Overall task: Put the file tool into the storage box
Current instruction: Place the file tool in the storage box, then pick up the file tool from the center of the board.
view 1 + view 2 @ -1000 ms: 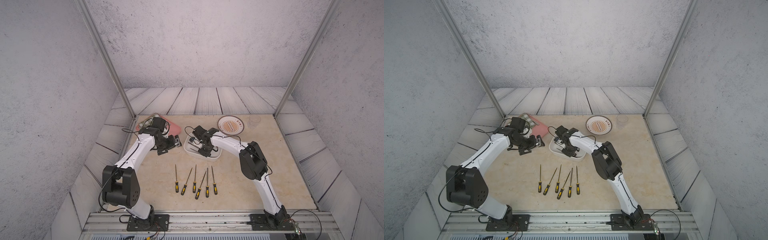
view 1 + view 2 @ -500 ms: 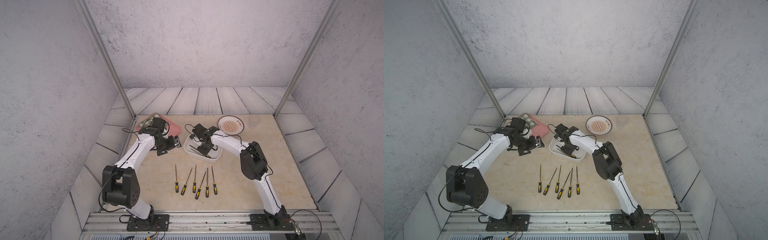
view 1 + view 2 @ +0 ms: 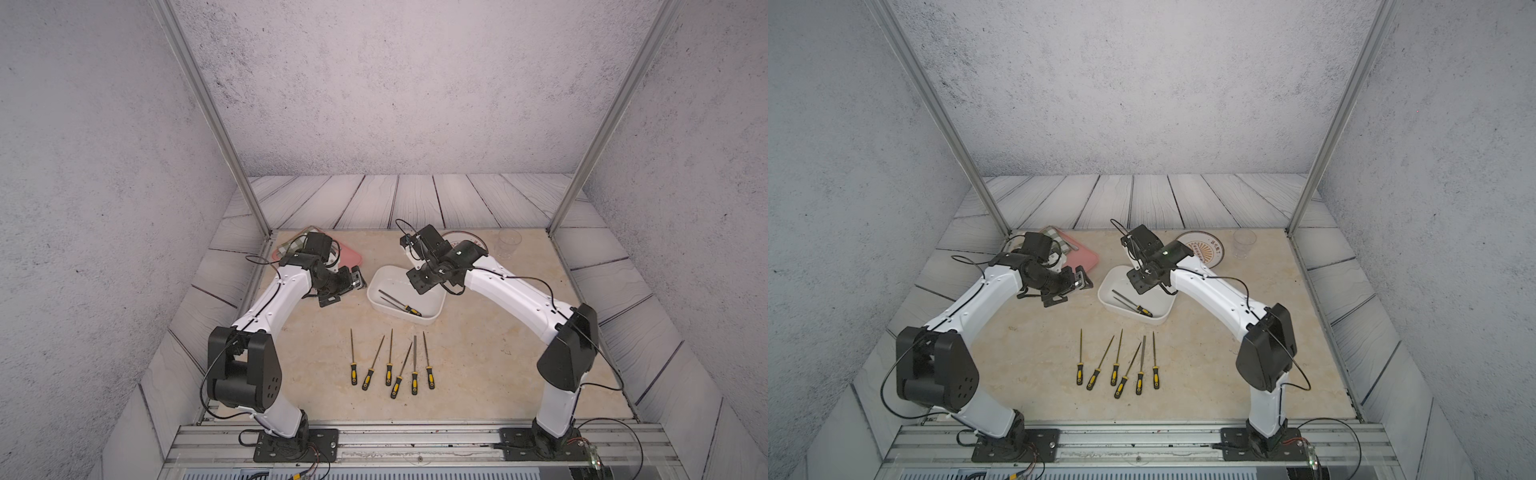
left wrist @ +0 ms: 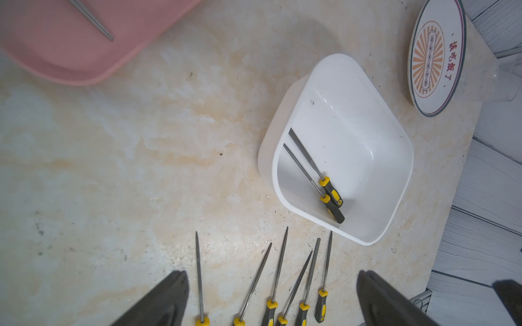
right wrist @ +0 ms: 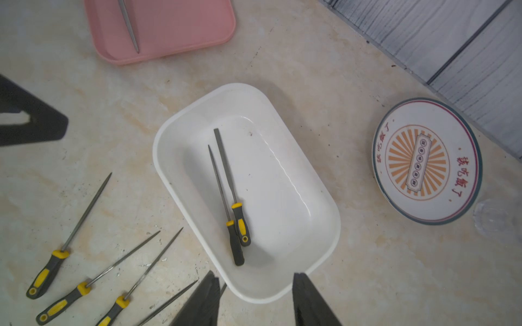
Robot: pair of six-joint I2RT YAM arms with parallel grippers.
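Two files (image 5: pixel 240 224) lie side by side in storage box (image 5: pixel 282 203). Right pincer (image 5: pixel 256 278) spread, empty, over box rim. Left pincer (image 4: pixel 272 273) spread, empty. Pink tray (image 5: pixel 183 28) cropped; lone file (image 5: pixel 129 26) there, handle out of frame.

loose files (image 4: pixel 302 314) cropped, plate (image 3: pixel 1209 254) partly behind right arm (image 3: pixel 1208 291)

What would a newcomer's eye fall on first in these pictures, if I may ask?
The white rectangular plastic storage box at mid-table holds two yellow-and-black-handled metal files side by side. Six similar files lie in a row on the beige tabletop in front of it. A flat pink tray and a round orange-patterned plate flank it farther back.
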